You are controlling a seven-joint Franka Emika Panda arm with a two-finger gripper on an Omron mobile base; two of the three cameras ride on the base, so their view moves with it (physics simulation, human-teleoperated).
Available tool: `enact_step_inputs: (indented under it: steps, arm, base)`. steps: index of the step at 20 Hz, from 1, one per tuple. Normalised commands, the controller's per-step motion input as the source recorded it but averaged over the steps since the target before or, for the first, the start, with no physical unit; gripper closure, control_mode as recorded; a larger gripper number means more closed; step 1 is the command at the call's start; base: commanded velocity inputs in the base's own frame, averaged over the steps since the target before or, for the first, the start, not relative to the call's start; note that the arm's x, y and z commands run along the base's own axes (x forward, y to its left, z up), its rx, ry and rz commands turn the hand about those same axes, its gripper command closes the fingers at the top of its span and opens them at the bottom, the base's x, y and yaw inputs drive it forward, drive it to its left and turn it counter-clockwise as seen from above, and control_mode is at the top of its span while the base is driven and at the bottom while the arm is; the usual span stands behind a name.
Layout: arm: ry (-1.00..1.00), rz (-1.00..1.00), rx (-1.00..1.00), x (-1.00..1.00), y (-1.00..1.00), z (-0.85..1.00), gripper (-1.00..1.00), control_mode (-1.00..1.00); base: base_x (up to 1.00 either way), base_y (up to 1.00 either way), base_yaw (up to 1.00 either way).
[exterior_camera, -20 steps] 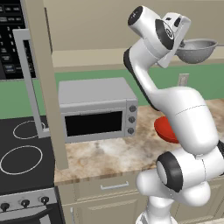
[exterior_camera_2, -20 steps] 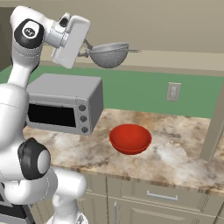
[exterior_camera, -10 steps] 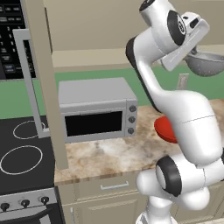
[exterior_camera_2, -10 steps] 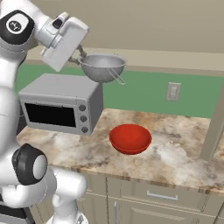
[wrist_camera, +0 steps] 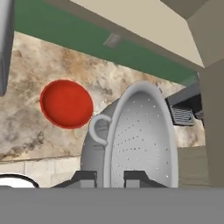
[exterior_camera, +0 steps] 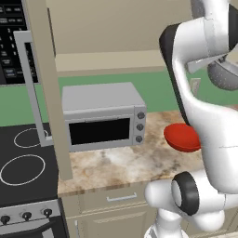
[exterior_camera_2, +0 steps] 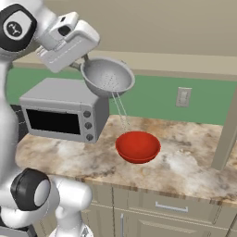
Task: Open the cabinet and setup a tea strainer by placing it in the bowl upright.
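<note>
carrying step in hand: the gripper (exterior_camera_2: 84,61) is clamped narrow on the rim of the tea strainer (exterior_camera_2: 107,77), holding it in the air above the counter (exterior_camera_2: 185,162), up and toward the toaster oven (exterior_camera_2: 62,109) side of the bowl (exterior_camera_2: 138,146). cabinet part looks done (judging from the door (exterior_camera: 46,88) standing edge-on with its bar handle (exterior_camera: 31,88) out over the stove (exterior_camera: 23,167)).

strainer is not over the bowl yet. in the right base view it hangs above the bowl's rear left, mouth tilted partly toward the camera, not level. bowl sits on the counter, empty, just beside the toaster oven and well apart from the wall outlet (exterior_camera_2: 183,96).

next move, my read: translate the strainer over the bowl centre, roll the wrist so the mouth faces up, lower until the bottom seats in the bowl, then release. risk is letting go while tilted; a round cup could roll onto its side.

view differences:
- hand view gives the grip itself: both fingertips (wrist_camera: 83,178) sit at the strainer (wrist_camera: 135,140) rim, perforated inside facing the camera, small loop handle on its side toward the bowl (wrist_camera: 66,103). the lateral offset to the bowl is plain here.
- right base view gives height above the counter and the tilt, which the hand view can't.
- left base view has a good part of the strainer (exterior_camera: 223,76) at the right border, the rest cut off by the picture's edge, and the bowl (exterior_camera: 182,137) partly behind the arm. it's the one that shows the open door and stove.
</note>
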Motion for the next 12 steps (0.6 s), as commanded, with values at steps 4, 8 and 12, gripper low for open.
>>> enact_step_inputs:
  steps: [4,8,12]
  arm:
    - [-0.18,0.09,0.10,-0.46,-0.20,-0.12,1.00,-1.00]
    - [-0.12,0.11,0.00,-0.54,-0.12,-0.41,1.00,-1.00]
    - [-0.11,0.11,-0.02,-0.52,-0.01,-0.46,1.00,-1.00]
  base:
    - [0.00,0.00,0.00]
    - [0.00,0.00,0.00]
    - [0.00,0.00,0.00]
